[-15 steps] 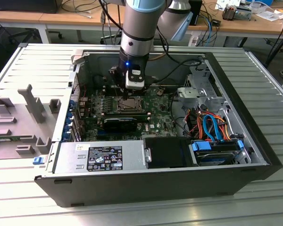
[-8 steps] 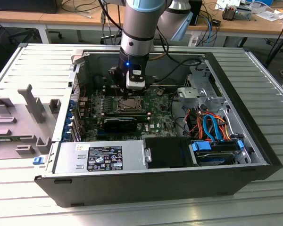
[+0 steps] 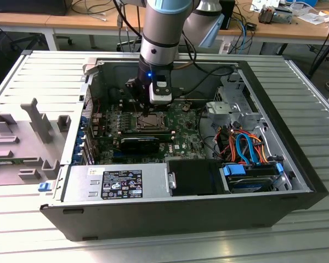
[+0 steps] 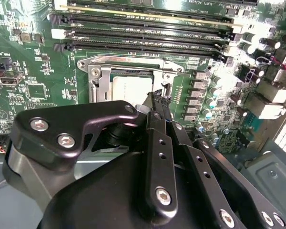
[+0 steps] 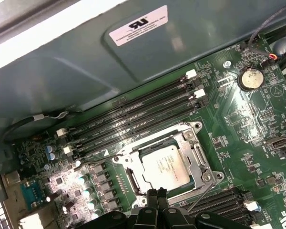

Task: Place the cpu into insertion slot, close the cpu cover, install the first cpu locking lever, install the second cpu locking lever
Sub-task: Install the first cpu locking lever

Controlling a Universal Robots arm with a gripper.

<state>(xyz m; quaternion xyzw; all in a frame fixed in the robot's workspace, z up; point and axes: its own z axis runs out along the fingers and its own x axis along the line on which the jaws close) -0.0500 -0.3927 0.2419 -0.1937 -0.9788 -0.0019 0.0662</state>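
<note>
Hand (image 5: 155,194) is just above cpu cover.

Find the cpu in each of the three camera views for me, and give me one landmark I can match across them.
Exterior view: the cpu lies in the socket on the green board, under the gripper.
Second wrist view: its silvery top sits beyond the gripper fingertips.
First wrist view: it is the pale square in the metal frame.
Shared landmark: the long black memory slots beside the socket.

Cpu (image 5: 164,167) matt silvery metal; cpu cover (image 5: 200,160) shiny metal.
</note>
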